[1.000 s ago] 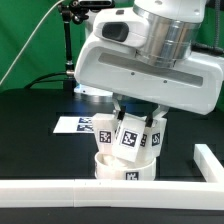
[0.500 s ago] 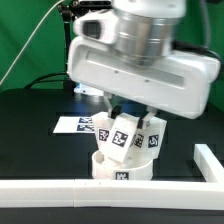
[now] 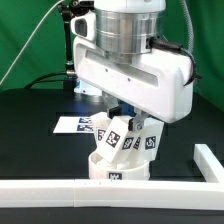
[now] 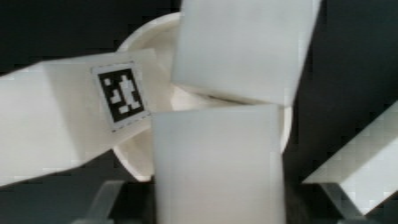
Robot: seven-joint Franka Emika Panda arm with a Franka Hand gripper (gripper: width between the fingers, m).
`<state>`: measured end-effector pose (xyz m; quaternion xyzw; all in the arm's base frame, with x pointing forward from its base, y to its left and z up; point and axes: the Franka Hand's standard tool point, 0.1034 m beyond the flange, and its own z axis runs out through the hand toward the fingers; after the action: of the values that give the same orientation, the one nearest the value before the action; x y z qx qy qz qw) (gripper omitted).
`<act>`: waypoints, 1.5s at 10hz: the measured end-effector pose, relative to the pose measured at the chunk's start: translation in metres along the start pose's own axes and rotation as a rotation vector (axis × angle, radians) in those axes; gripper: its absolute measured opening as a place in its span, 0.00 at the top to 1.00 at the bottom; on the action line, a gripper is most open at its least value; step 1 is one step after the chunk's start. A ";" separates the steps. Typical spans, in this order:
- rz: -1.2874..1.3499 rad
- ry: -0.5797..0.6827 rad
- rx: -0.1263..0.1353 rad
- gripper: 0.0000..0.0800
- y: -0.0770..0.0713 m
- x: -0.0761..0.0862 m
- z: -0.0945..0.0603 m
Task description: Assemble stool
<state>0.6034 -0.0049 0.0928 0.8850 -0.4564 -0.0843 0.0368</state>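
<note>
The round white seat (image 3: pixel 115 170) lies on the black table near the front rail. Three chunky white legs with square tags stand up from it, close together. My gripper (image 3: pixel 120 112) comes down on them from above; both fingers show below the large hand in the exterior view. In the wrist view the gripper (image 4: pixel 222 205) is shut on one white leg (image 4: pixel 228 130), which fills the gap between the dark fingers (image 4: pixel 121 200). A second leg (image 4: pixel 80 110) with a tag leans beside it, and the seat's curved rim (image 4: pixel 157 35) shows behind.
The marker board (image 3: pixel 76 125) lies flat just behind the stool. The long white L-shaped rail (image 3: pixel 55 190) runs along the table's front and turns back at the exterior view's right (image 3: pixel 211 160). A black stand rises at the back.
The hand has turned about its own axis and shifted toward the exterior view's left, still shut on the leg. The seat and legs have moved slightly left with it.
</note>
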 end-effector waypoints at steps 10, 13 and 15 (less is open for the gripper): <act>0.683 0.053 0.386 0.58 -0.004 0.008 -0.002; 0.672 0.043 0.380 0.30 -0.008 0.005 -0.007; 0.672 0.024 0.393 0.19 -0.008 0.002 -0.020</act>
<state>0.6151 -0.0021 0.1114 0.6774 -0.7277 0.0318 -0.1027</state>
